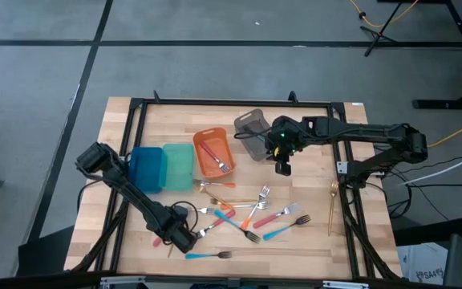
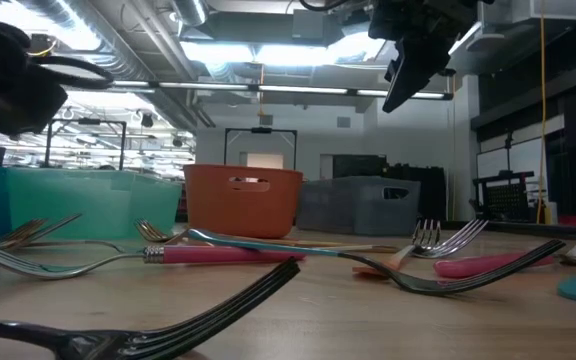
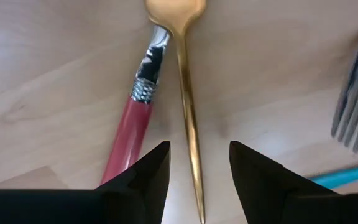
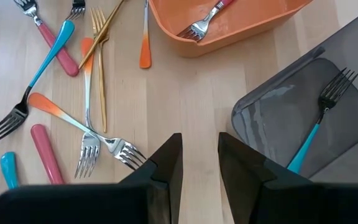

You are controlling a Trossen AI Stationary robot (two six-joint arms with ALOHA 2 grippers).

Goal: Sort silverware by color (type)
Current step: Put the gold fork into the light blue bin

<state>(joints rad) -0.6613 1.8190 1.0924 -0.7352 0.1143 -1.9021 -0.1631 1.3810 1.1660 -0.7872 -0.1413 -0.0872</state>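
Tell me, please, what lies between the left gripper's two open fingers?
A gold utensil's slim handle runs between the left gripper's fingers, with a red-handled utensil beside it, per the left wrist view.

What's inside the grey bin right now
One blue-handled fork lies in the grey bin, tines up toward its far wall. The right gripper covers the bin's near corner, so anything there can't be seen.

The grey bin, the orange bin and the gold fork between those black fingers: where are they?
grey bin [image 4: 347,134]: right wrist view, its floor.
orange bin [image 4: 229,31]: right wrist view, its near wall.
gold fork [image 3: 188,118]: left wrist view, its handle.
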